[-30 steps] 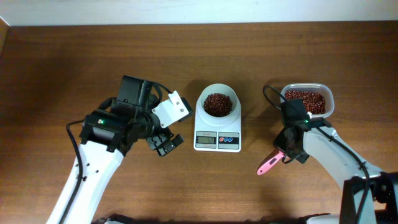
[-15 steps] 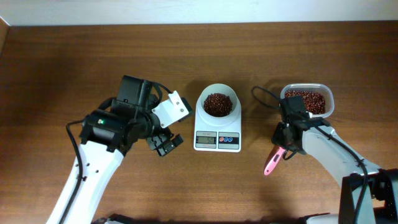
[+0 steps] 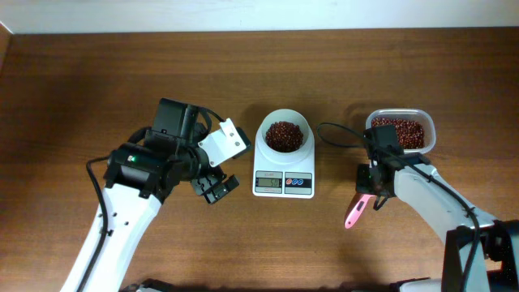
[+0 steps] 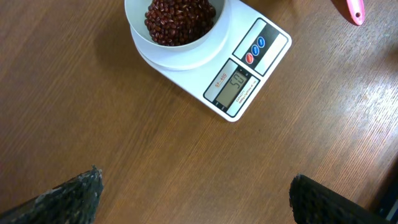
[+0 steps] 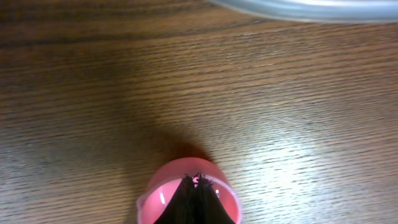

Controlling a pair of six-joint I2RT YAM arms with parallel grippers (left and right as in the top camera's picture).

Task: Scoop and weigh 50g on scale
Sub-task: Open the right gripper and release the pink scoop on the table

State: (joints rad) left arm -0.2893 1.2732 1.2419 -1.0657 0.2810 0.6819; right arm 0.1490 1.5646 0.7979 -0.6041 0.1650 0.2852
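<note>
The worktop (image 3: 97,81) is brown grained wood with a dull sheen. The scale (image 3: 284,166) is smooth white plastic, and the pink scoop (image 5: 158,199) is glossy plastic.

This looks like a robotics lab workstation. A wood-grain desk (image 3: 97,73) runs up to a plain pale wall (image 3: 243,15). Two white-and-black robot arms work over it, the left arm (image 3: 122,211) and the right arm (image 3: 430,199), both with exposed joints. A black cable (image 3: 336,136) loops loose above the surface. The kitchen goods are few and set out in a row: a small digital scale (image 3: 284,183) whose bowl holds red-brown beans (image 3: 284,135), a clear tub (image 3: 431,130) with more of them, and a pink scoop (image 3: 355,212).
</note>
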